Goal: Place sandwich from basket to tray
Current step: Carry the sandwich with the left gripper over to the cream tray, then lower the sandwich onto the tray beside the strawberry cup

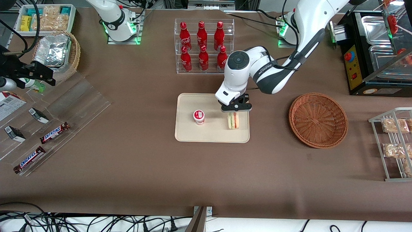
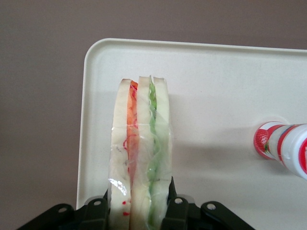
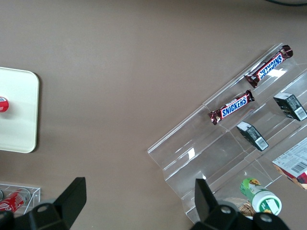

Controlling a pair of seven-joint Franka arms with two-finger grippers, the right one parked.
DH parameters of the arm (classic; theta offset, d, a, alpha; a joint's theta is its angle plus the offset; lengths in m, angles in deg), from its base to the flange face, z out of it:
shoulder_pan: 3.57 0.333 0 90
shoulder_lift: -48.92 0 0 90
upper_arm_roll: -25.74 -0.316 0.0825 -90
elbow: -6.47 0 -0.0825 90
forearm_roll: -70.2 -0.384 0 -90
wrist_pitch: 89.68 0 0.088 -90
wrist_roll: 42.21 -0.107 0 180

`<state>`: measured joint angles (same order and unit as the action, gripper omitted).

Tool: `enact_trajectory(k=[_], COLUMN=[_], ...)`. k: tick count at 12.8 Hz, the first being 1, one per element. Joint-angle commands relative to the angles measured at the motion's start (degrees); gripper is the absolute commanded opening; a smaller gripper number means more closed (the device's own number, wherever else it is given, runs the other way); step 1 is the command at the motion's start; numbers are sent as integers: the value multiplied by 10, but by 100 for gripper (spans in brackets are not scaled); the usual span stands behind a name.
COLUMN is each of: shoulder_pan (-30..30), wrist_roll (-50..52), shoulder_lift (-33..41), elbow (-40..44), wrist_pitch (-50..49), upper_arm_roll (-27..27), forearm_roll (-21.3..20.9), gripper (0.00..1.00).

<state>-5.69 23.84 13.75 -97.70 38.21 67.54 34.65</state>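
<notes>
Since the sandwich (image 1: 233,120) hangs over the tray (image 1: 186,133), w/ the gripper (image 1: 234,111) right above it at centre frame in the front view, the placing step looks nearly done. Fingers (image 2: 173,205) are closed onto the wedge's two bread faces in the wrist view, so it's gripped, not yet let go. Risk from here: it hangs narrow and tall, over the tray's basket side, so opening w/ any sideways drag could topple it or nudge it over the rim; clear wrap may also cling to a pad and lift w/ it. A small red-and-white cup (image 1: 199,116) stands on the tray, well apart, so no clash likely. Arm pose: wrist points straight down, elbow bent, forearm running back toward upper right of frame. Basket (image 1: 318,120) sits empty at mid-right, apart from the tray.
</notes>
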Motion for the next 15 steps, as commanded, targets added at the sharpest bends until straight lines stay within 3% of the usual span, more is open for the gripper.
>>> enact_trajectory(k=[1,6,15], shoulder_pan=[-12,-15,-19], wrist_roll=[30,58,74], shoulder_lift=[-12,-33,-42], elbow=[0,0,1], wrist_pitch=[7,21,23], upper_arm_roll=[0,0,0], forearm_roll=[-36,-80,-92], gripper=[40,40,40])
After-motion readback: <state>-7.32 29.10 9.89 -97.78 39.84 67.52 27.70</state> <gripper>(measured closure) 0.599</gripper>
